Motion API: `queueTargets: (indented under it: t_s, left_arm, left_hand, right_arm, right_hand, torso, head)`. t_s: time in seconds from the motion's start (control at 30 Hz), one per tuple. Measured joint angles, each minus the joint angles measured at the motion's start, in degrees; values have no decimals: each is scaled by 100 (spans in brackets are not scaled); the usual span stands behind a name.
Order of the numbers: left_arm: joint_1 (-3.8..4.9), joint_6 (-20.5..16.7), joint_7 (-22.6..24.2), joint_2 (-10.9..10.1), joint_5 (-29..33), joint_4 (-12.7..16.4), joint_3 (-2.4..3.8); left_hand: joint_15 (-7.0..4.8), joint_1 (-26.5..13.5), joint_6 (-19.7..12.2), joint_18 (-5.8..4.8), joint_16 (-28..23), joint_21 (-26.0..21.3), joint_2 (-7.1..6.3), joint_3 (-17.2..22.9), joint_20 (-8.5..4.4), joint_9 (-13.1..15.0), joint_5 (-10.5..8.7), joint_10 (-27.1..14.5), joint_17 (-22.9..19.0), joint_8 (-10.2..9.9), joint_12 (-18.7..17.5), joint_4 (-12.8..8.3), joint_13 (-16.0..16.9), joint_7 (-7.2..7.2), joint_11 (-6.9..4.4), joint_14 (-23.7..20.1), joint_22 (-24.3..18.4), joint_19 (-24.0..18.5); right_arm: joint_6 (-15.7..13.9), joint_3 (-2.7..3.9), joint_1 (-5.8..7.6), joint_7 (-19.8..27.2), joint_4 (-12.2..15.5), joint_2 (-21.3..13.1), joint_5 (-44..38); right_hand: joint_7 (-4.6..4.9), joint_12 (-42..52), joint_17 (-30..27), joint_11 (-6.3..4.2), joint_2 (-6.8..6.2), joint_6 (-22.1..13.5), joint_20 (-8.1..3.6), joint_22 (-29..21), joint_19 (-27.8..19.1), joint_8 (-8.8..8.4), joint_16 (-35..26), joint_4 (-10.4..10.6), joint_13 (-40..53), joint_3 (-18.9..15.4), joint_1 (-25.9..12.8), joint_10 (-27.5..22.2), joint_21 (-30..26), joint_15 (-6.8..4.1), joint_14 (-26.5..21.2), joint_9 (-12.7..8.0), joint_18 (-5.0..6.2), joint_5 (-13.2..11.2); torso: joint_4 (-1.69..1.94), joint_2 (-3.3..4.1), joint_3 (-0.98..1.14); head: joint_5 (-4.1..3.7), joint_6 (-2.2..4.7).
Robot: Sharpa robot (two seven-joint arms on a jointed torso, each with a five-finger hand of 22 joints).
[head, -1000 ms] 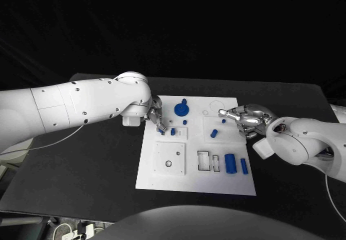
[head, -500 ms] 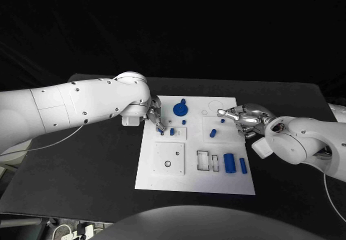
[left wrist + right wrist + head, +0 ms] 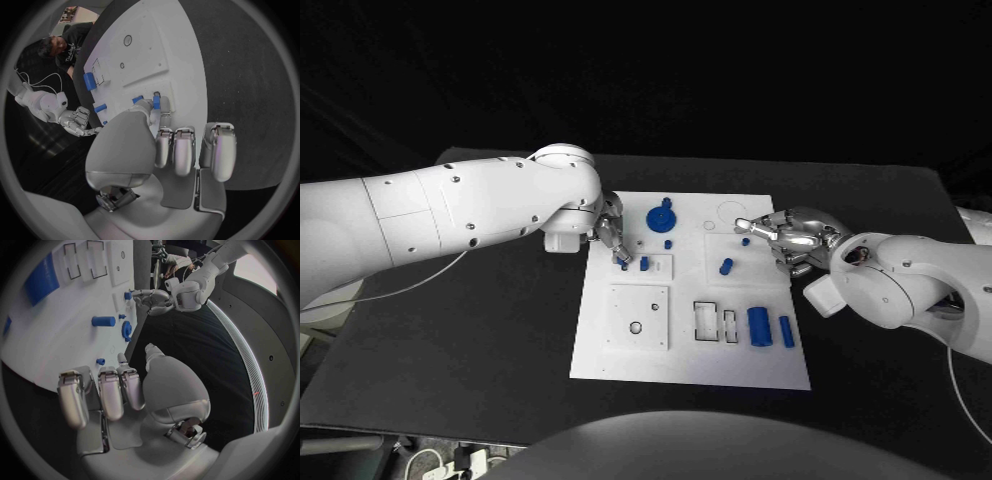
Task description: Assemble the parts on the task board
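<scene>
Mostly blue parts on white task board

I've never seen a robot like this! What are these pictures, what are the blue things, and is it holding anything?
It is a robot with two white arms and silver hands. The square picture is from a camera on its head, looking down at a black table. The round pictures are from cameras at its wrists. On the table lies a flat white task board with blue parts: a round toothed blue wheel, a short blue cylinder, a bigger blue block. The left hand has its fingertips at small blue pegs; whether it grips one, I cannot tell. The right hand seems to hold nothing.
</scene>
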Motion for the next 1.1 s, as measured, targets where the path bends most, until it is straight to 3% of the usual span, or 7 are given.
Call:
queueTargets:
  t_s: [0.83,1.1]
  left_arm:
    - [-24,133,-1,33,79,-64,2]
    - [-26,135,-3,34,83,-65,3]
  left_hand:
    - [0,4,-19,0,0,0,4,15,0,20,-28,5,-1,13,0,-15,-1,22,11,0,0,0]
    - [0,-70,-64,0,0,0,88,14,0,49,-85,-2,-1,22,0,-15,-1,22,18,0,-1,0]
  right_arm:
    - [0,0,-6,0,-11,18,-2]
    - [1,0,-16,0,-12,24,-2]
  right_hand:
    - [0,0,-1,0,0,0,0,-1,0,0,0,0,-1,0,0,0,0,0,0,1,0,0]
    - [0,0,-1,0,0,0,0,-2,0,0,0,1,-2,0,0,0,0,0,0,1,0,0]
  torso:
    - [-3,-3,4]
    - [-3,-3,-1]
  head:
    - [14,0]
    - [29,0]
